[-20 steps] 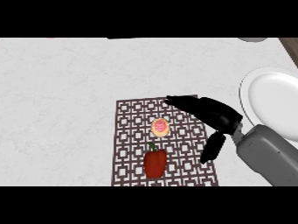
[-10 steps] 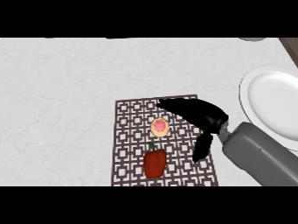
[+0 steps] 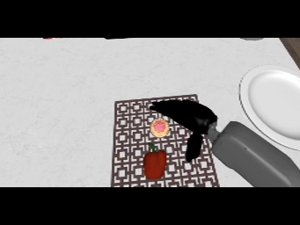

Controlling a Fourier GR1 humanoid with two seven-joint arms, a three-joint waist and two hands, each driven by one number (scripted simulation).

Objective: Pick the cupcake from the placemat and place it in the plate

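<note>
The right forearm [image 3: 256,160] enters from the lower right and is cut off by the bottom edge of the view, so only its grey sleeve and the black right hand [image 3: 190,115] show. The left hand does not appear at all. The plate [image 3: 283,105] lies at the counter's right edge, its outer rim running out of view on the right side; nothing sits on the white surface that shows. A few dark and red scraps along the far edge of the counter [image 3: 61,88] are too cut off to identify.

The placemat [image 3: 129,145], a dark lattice pattern, lies near the front edge of the counter around its middle, with its near edge meeting the bottom of the view. The cupcake [image 3: 159,127] stands upright on the placemat, roughly at its centre, seen from above as a pink-topped round. The right hand hangs over the far right part of the placemat, fingers reaching left across the mat just beyond the cupcake, their tips about level with its left side, and the thumb [image 3: 194,148] pointing down toward the mat's near edge. The fingers are spread and uncurled, grasping nothing; whether they touch the cupcake cannot be told. A red bell pepper [image 3: 154,163] with a green stem lies on the placemat near its front edge, just in front of the cupcake
</note>
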